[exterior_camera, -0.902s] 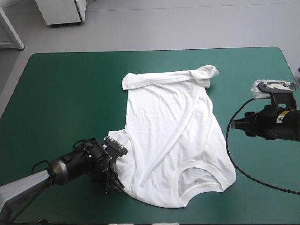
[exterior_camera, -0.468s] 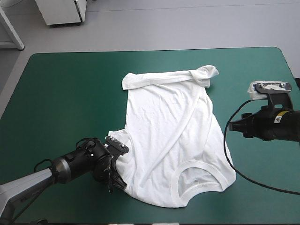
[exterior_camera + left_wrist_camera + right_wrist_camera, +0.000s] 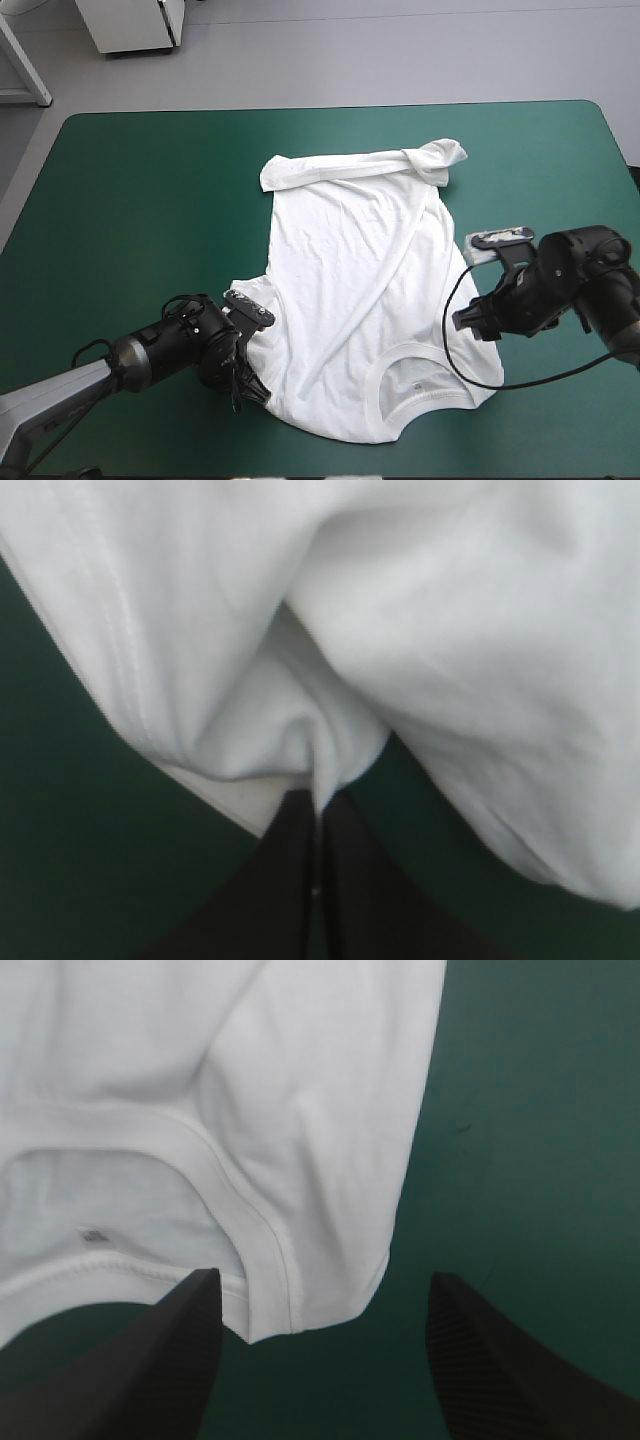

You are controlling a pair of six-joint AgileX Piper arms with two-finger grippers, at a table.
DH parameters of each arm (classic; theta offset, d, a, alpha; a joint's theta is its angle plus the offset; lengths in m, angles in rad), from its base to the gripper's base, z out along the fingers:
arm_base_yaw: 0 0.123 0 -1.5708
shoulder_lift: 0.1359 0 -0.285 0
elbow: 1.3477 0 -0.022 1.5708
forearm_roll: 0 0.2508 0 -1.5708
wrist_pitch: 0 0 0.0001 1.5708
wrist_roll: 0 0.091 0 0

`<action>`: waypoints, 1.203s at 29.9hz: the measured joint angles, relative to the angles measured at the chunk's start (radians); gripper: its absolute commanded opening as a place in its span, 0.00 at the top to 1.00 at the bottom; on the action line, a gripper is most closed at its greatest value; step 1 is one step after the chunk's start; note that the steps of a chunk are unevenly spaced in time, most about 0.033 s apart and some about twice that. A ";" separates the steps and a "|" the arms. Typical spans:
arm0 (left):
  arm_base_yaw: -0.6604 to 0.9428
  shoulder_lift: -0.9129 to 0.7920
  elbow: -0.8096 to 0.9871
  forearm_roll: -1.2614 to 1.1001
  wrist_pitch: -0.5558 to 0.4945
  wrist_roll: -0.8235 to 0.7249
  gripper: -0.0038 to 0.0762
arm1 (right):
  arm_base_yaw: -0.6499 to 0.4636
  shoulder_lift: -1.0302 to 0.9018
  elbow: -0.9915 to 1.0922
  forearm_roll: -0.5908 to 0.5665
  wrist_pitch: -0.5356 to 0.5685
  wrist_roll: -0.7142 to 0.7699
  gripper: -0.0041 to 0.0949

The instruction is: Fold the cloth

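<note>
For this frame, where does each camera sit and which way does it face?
High view: above and behind the robot, looking forward and down at the T-shirt on the teal-green table; both arms, left hand and right hand show.
Left wrist view: over the left wrist, looking along its shut black fingers pinching a T-shirt fold.
Right wrist view: over the right wrist, looking between its open fingers at the neckline.
Shared: high and right wrist views both show the neckline.

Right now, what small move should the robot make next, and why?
Probably lower the right tool and shut it on the near corner of the T-shirt. It stands open with that corner still well below its tips, while the left tool is shut on the other side.
</note>
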 measured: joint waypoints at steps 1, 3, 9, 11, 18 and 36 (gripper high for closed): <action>0.000 0.000 0.000 0.000 0.001 -0.001 0.98 | 0.030 0.007 0.021 -0.025 0.000 0.018 0.38; 0.000 0.000 0.000 -0.001 0.001 -0.001 0.98 | 0.074 0.016 0.051 -0.061 -0.004 0.061 0.38; 0.000 0.000 0.000 -0.001 0.001 -0.001 0.98 | 0.097 0.021 0.134 -0.126 -0.077 0.104 0.42; 0.000 0.000 0.000 -0.001 0.001 -0.001 0.98 | 0.097 0.025 0.178 -0.130 -0.106 0.110 0.42; 0.000 0.000 0.000 -0.001 0.001 -0.001 0.98 | 0.097 0.042 0.279 -0.123 -0.232 0.165 0.47; 0.000 0.001 -0.026 0.026 0.020 -0.001 0.98 | 0.098 0.103 0.317 -0.033 -0.297 0.231 0.98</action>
